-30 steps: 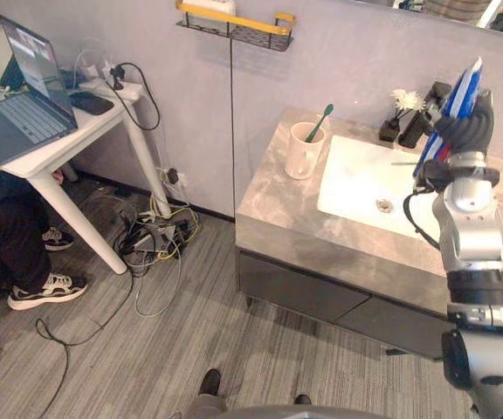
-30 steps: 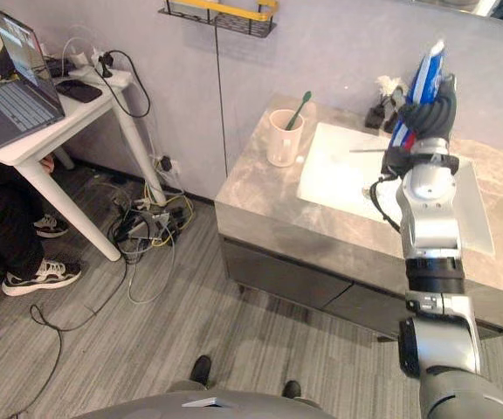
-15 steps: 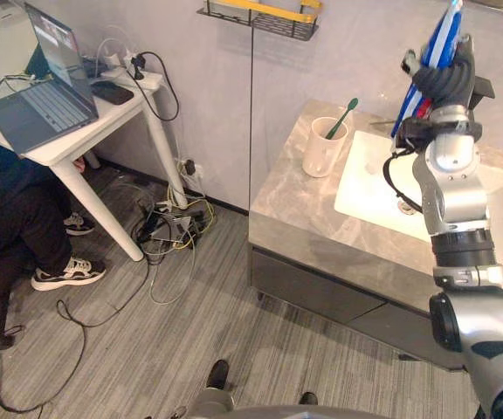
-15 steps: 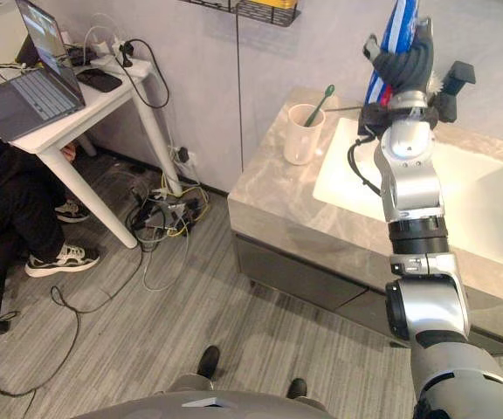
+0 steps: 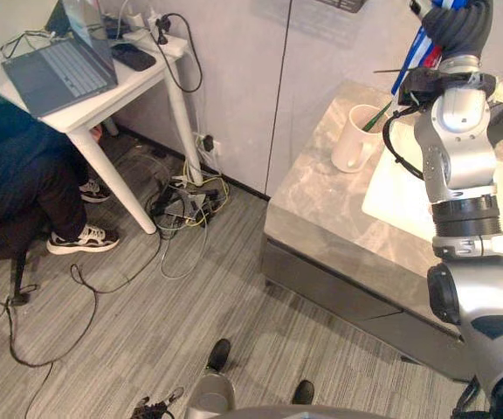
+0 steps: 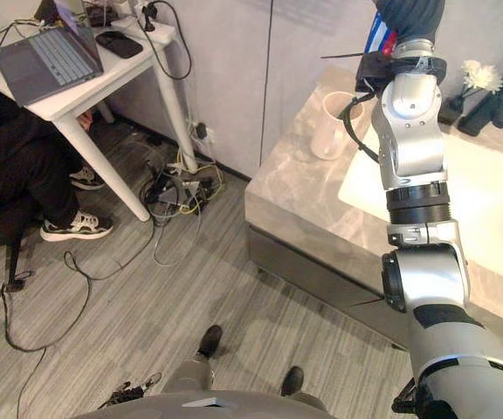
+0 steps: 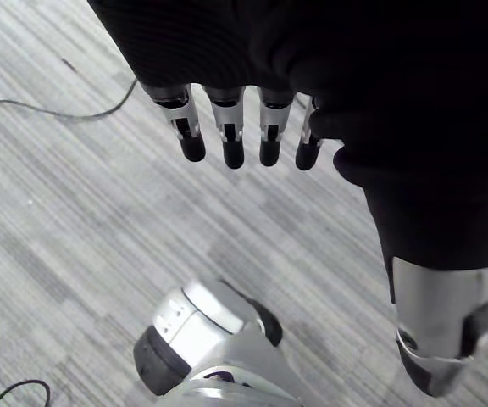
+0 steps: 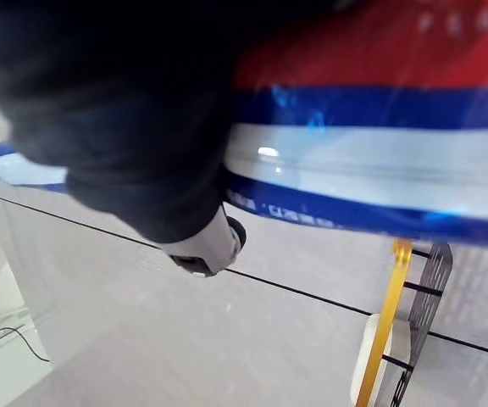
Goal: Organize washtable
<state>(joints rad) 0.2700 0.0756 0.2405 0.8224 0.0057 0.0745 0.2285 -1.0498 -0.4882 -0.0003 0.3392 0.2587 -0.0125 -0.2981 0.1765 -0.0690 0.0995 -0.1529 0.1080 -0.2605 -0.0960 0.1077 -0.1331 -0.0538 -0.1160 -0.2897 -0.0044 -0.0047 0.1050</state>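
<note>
place: lab-office washroom mock-up | cues: washtable (image 5: 321,214) with sink (image 6: 492,192); desk (image 5: 112,103) with laptop (image 5: 59,68)

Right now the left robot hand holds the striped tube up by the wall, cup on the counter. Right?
No: the right robot hand holds the striped tube, as the right wrist view shows; the left robot hand hangs open over the floor. The cup is on the counter.

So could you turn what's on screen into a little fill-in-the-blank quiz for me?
The right hand is shut on a tube striped blue, white and ___. The toothbrush in the cup is ___. The laptop on the white table is ___. The left hand hangs open above the ___.
Missing words: red; green; open; floor.
</note>
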